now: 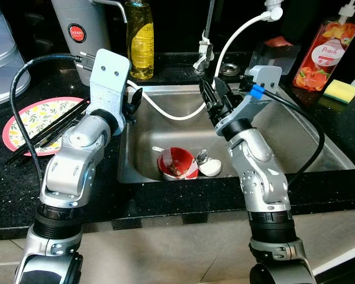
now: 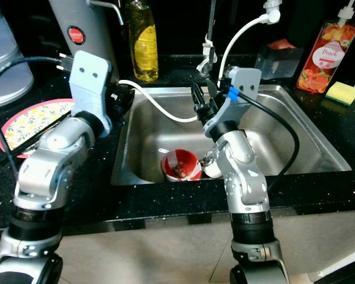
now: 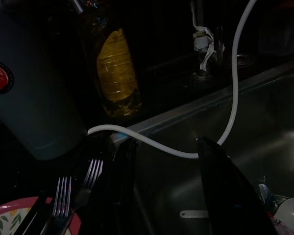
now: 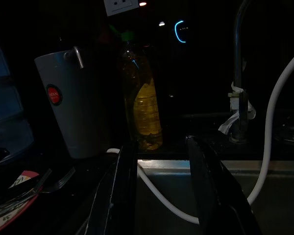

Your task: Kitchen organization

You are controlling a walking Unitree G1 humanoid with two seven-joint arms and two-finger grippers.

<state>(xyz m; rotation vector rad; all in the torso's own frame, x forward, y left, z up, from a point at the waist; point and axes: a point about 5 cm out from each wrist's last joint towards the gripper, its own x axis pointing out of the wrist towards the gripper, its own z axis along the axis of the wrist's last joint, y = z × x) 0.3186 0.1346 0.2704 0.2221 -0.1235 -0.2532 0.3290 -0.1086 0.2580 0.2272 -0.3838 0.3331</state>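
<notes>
A steel sink (image 1: 296, 139) holds a red bowl (image 1: 177, 164), a spoon (image 1: 201, 157) and a small white dish (image 1: 210, 168). On the black counter to the left, a pink lemon-patterned plate (image 1: 29, 121) carries forks (image 3: 63, 196) and dark utensils (image 1: 53, 127). My left gripper (image 1: 134, 102) hovers open and empty at the sink's left rim, beside the plate. Above the middle of the basin my right gripper (image 1: 212, 99) is open and empty too, its fingers (image 4: 206, 181) pointing toward the back wall.
A white hose (image 1: 171, 113) drapes from the faucet (image 1: 206, 47) across the sink's back. Behind stand a yellow oil bottle (image 1: 140, 38) and a grey jug (image 1: 80, 29). At the right are a peach soap bottle (image 1: 325, 53) and a yellow sponge (image 1: 341, 90).
</notes>
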